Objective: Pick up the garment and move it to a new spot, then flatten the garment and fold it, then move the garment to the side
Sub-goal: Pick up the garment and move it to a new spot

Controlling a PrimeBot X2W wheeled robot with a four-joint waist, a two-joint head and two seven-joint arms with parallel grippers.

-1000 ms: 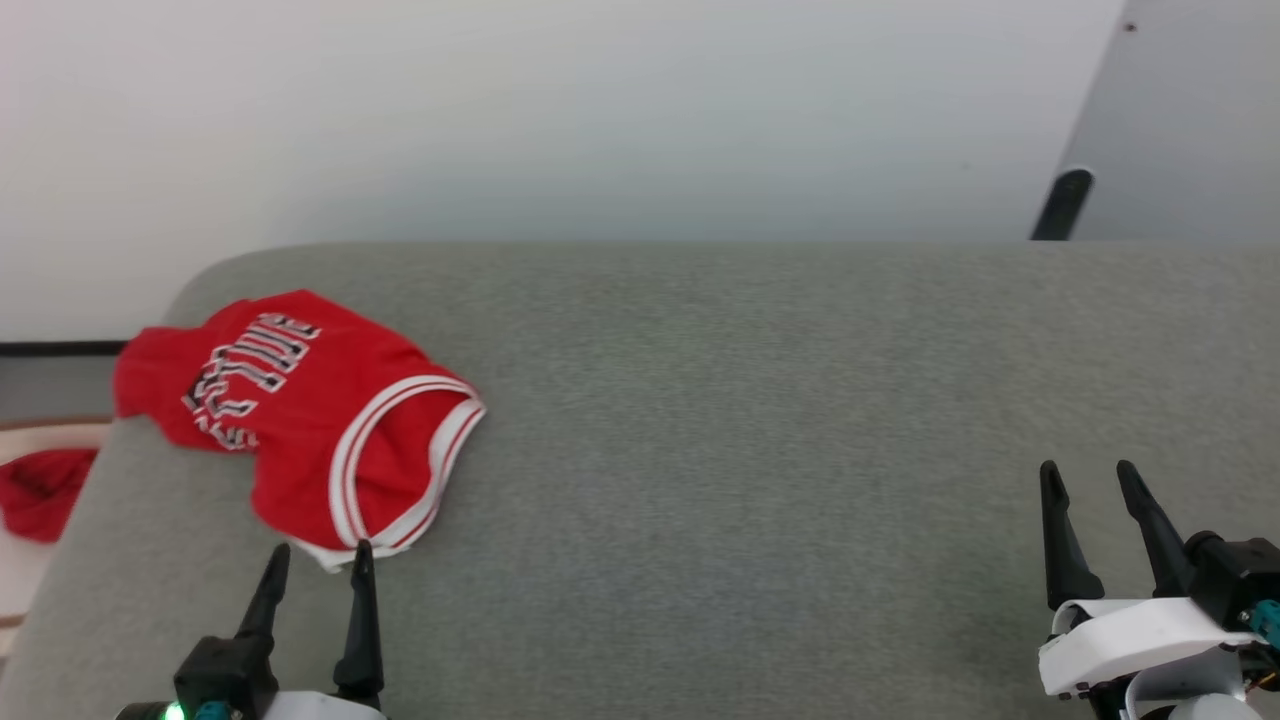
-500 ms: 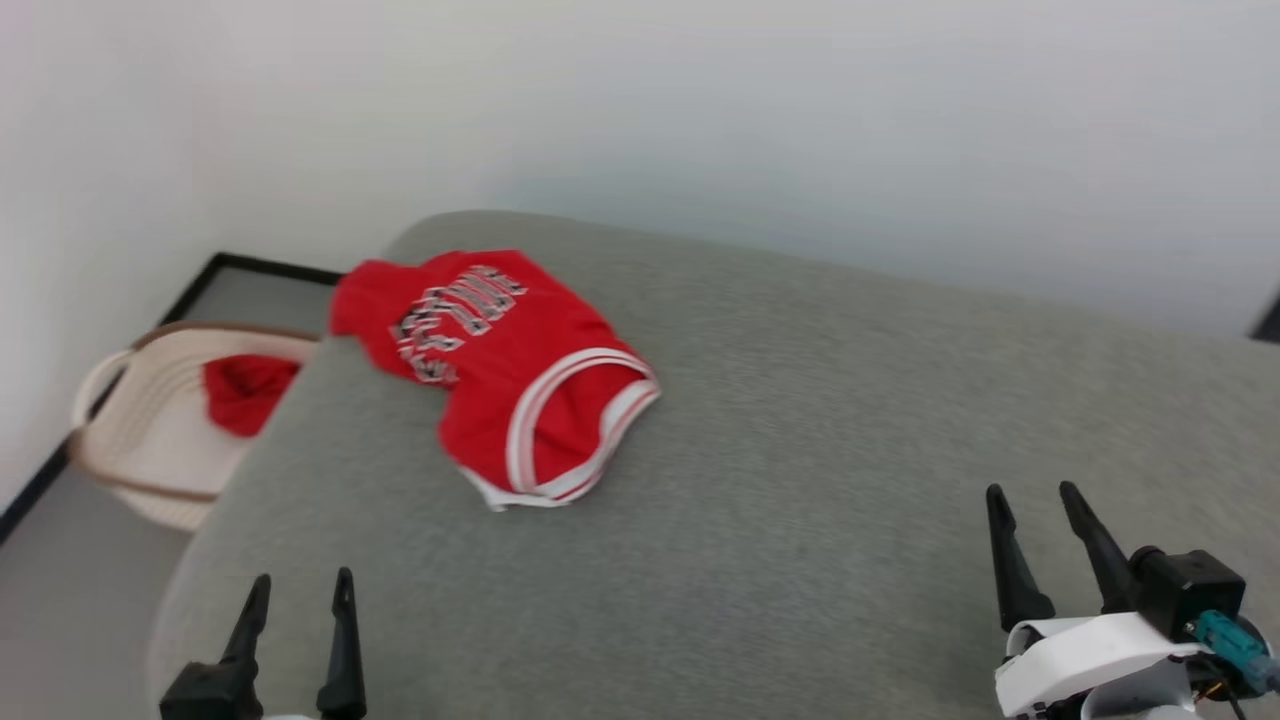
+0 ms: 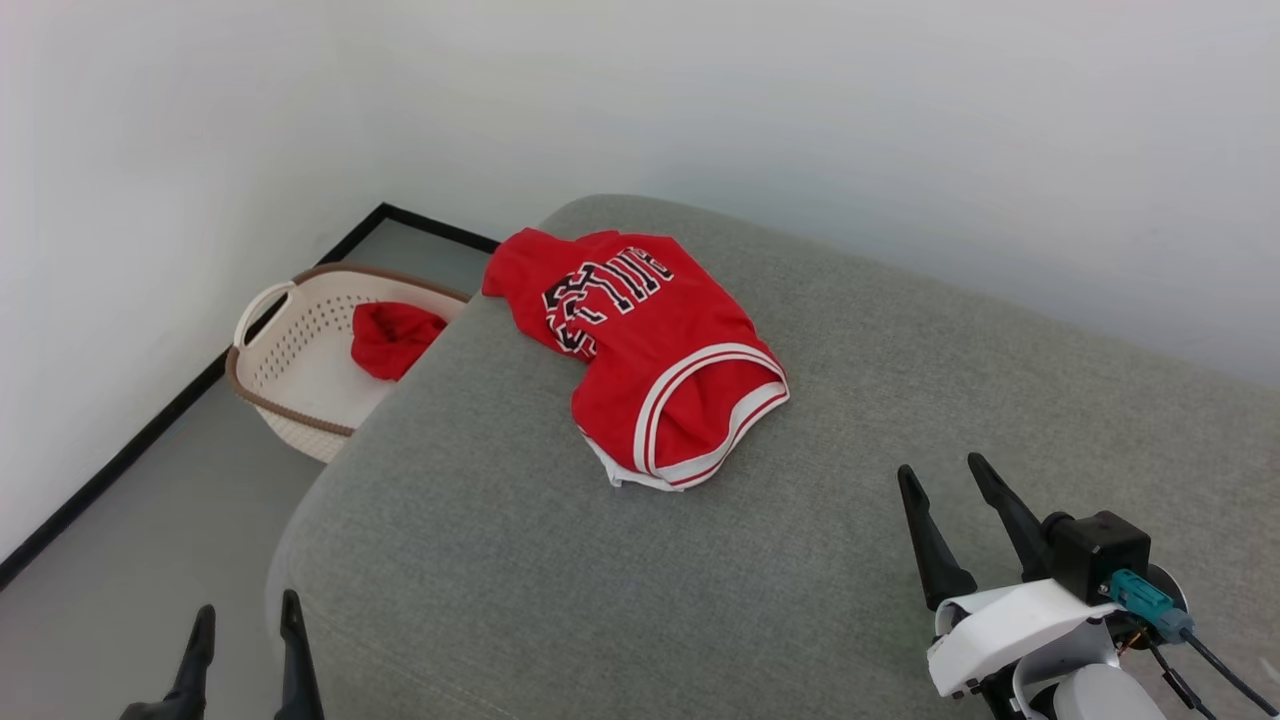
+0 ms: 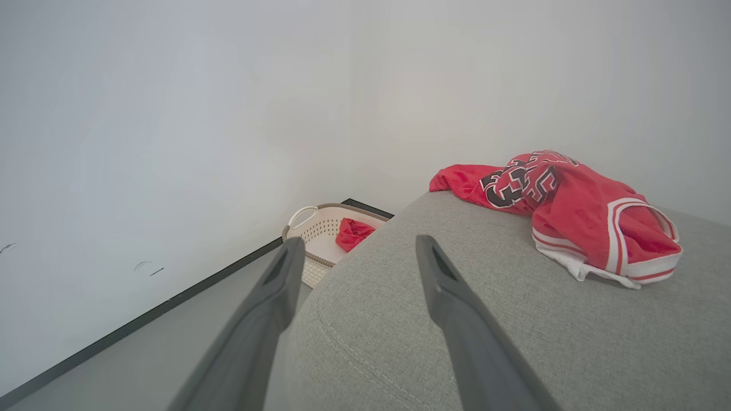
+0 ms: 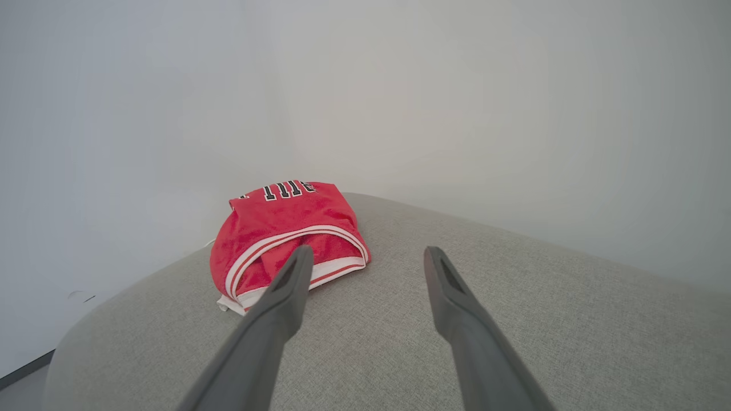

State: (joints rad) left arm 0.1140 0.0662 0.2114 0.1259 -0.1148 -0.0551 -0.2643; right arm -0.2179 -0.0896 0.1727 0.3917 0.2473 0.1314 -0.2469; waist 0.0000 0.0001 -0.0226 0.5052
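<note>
While the left hand (image 3: 247, 600) and right hand (image 3: 939, 462) are held wide and empty, the jersey (image 3: 650, 345) could be shoved by a clumsy reach into the basket (image 3: 285, 345) near it.

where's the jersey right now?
In the head view, the jersey lies crumpled on the grey cushion near its far left corner. The white basket on the floor is just to its left.

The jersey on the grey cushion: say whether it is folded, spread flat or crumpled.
Crumpled. The jersey lies bunched on the grey cushion, lettering creased, a striped opening gaping; no neat fold.
</note>
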